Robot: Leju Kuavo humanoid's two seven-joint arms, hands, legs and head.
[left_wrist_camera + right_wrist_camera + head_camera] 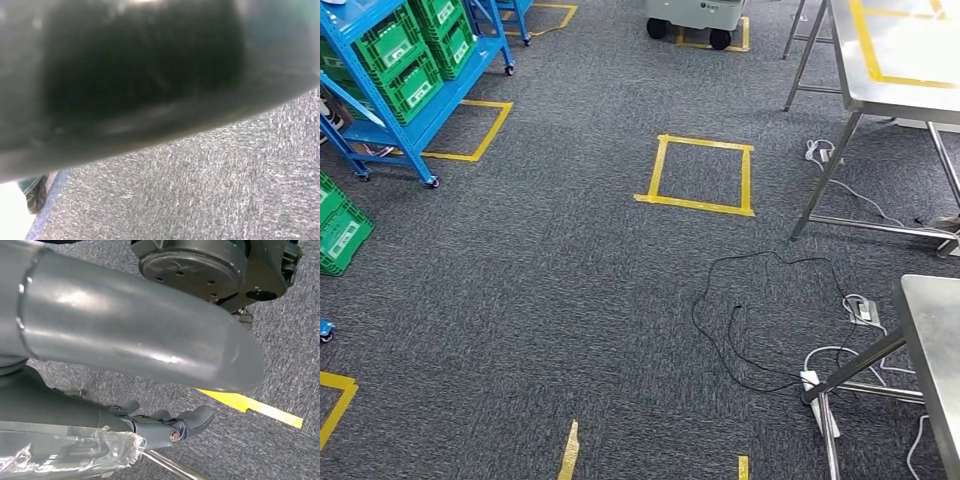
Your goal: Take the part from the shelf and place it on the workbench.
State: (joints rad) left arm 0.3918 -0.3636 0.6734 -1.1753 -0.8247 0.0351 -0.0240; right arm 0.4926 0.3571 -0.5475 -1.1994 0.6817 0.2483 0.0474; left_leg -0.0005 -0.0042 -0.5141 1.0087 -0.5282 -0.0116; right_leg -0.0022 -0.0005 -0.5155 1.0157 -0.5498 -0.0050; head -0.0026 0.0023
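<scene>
The right hand [124, 355] shows a thick grey thumb lying long and straight, with the darker fingers [188, 421] stretched out beside it and only lightly curled at the tips. A crinkled clear plastic wrap [75, 450] lies against those fingers. It may be the part in its bag, but I cannot tell whether the fingers grip it or merely lie along it, and what is inside the wrap is cut off. If that is the part, I judge it light, its film slippery and loose, so it is best held around the solid body inside and not by the slack plastic. The left hand [143, 75] is at most a dark blur close to the lens, and whether it is spread or closed cannot be told. A shoe [36, 195] stands on the carpet beyond it. From the head view, the blue shelf [448, 100] with its green crates [395, 60] stands at ten o'clock, and any parts in the crates are too small to make out. A yellow tape square [697, 203] marks the floor towards twelve. The steel workbench [916, 50] stands at two o'clock, cut off by the frame. A second steel table [939, 340] is at four o'clock, with black cables [743, 330] loose on the carpet beside its legs, a likely trip hazard for a walking robot.
</scene>
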